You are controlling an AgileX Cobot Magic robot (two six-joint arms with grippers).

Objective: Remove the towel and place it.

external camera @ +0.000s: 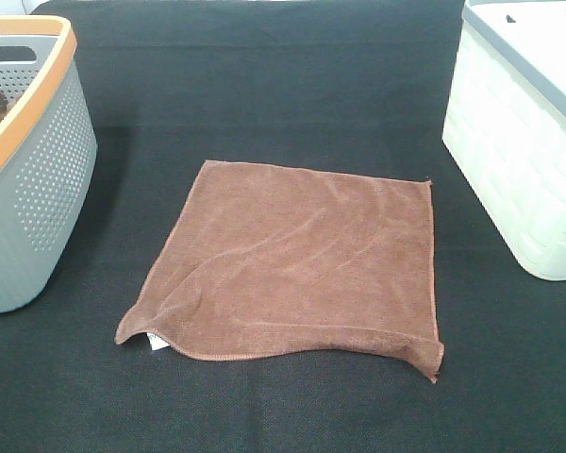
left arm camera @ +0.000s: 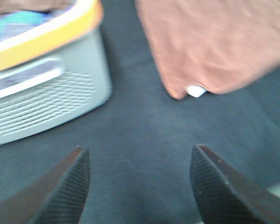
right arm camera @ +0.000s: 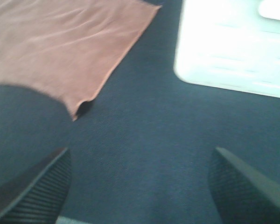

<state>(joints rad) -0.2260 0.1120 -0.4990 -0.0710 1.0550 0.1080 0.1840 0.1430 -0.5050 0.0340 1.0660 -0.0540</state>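
While neither arm is seen from the high camera, the towel (external camera: pixel 297 260) is shown spread nearly flat on the black table cover (external camera: pixel 292 85), roughly midway between the two baskets and touching neither. Its hem is stitched all round; the near edge is rippled, and the near corner on the left side is lifted slightly, with a small white tag (external camera: pixel 156 343) tucked under it. The near corner on the right side is curled up a little as well.

A grey perforated basket (external camera: pixel 38 189) with an orange rim is placed at the left edge of the table, and something dark brown is glimpsed inside it. A white basket (external camera: pixel 519 160) with a grey rim is set at the right edge.

In the left wrist view, the left gripper (left arm camera: pixel 140 184) is held with its jaws partly open over bare cloth, nothing between them, near the towel's tagged corner and the grey basket. In the right wrist view, the right gripper (right arm camera: pixel 140 186) is spread apart and likewise empty, over the cover between the towel's curled corner and the white basket.
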